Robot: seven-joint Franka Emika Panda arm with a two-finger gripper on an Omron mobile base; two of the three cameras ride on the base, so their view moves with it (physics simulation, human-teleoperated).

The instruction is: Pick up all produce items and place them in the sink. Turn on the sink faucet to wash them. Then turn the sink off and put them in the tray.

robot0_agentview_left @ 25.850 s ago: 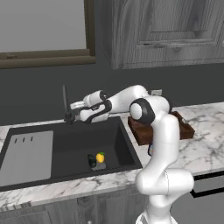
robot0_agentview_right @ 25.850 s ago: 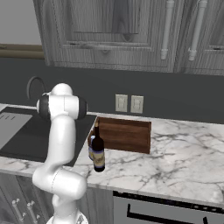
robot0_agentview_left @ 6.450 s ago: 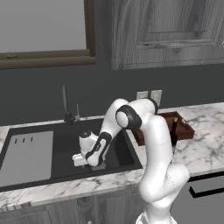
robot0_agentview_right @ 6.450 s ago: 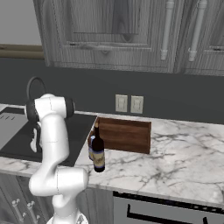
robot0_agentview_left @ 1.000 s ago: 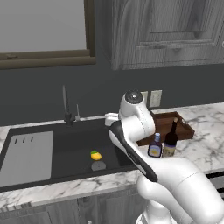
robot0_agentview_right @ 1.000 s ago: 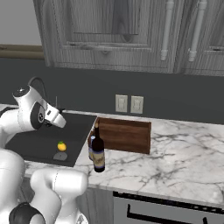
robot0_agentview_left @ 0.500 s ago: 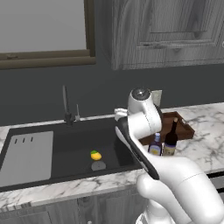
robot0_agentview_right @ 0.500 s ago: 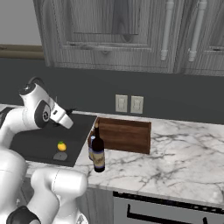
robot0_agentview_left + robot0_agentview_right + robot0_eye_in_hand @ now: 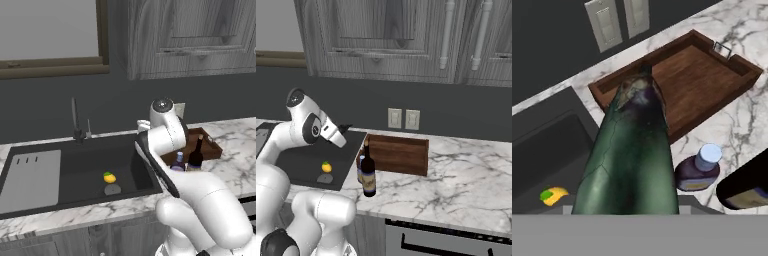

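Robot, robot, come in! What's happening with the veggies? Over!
Pincer shut on the green vegetable, carried over the counter toward the tray. Lemon in the sink. Small bottle and wine bottle stand before the tray.

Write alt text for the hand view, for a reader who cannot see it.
A long dark green produce item held in the tool juts up the middle of the frame toward the wooden tray on the marble counter. A blue-capped bottle stands lower right, and a yellow fruit lies in the dark sink lower left.

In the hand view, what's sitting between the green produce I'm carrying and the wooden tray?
In the hand view nothing stands between them: the green produce already reaches over the tray near edge. The blue-capped bottle and wine bottle stand off to one side.
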